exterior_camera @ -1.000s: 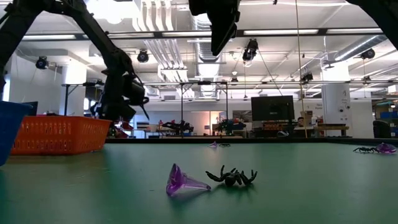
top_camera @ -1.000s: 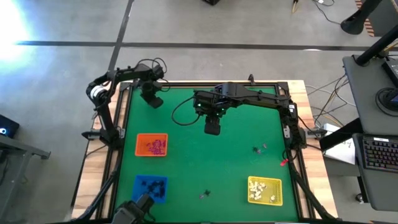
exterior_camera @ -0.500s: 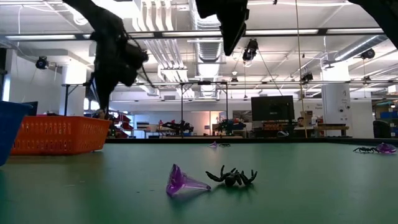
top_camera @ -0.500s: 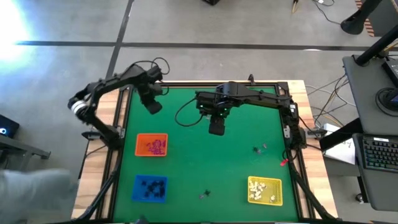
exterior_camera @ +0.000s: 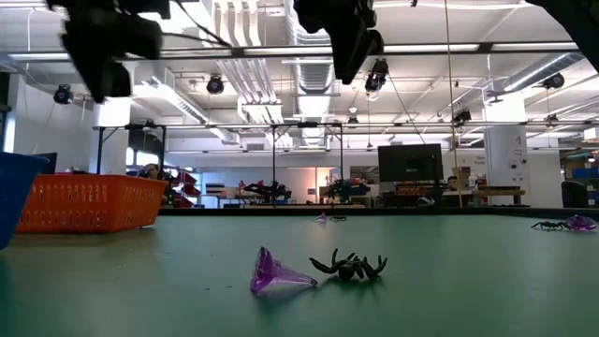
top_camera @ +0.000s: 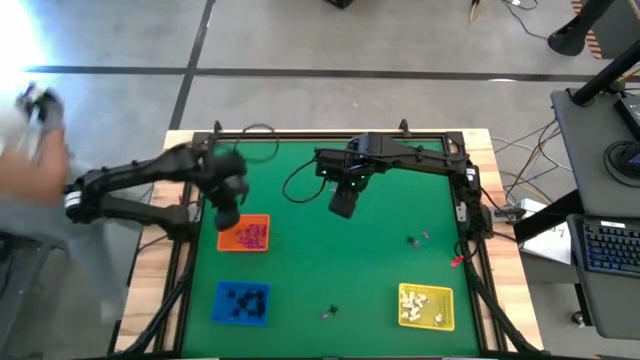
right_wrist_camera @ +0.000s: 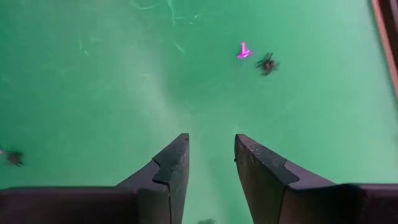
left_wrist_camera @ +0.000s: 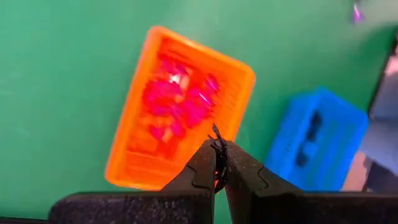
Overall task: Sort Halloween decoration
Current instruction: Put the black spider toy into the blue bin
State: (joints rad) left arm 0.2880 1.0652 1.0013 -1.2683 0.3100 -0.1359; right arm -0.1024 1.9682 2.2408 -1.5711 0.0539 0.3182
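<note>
Left gripper [top_camera: 228, 215] has swung over orange tray [top_camera: 226, 240], jaws clenched on tiny light black trinket [left_wrist_camera: 217, 163]; right gripper [right_wrist_camera: 211, 163] jaws released above table [top_camera: 380, 270]; pinch loose spider [exterior_camera: 349, 266] at its body.

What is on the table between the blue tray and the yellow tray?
Between the blue tray and yellow tray, the high view shows a purple trinket beside a black spider on bare green mat.
</note>
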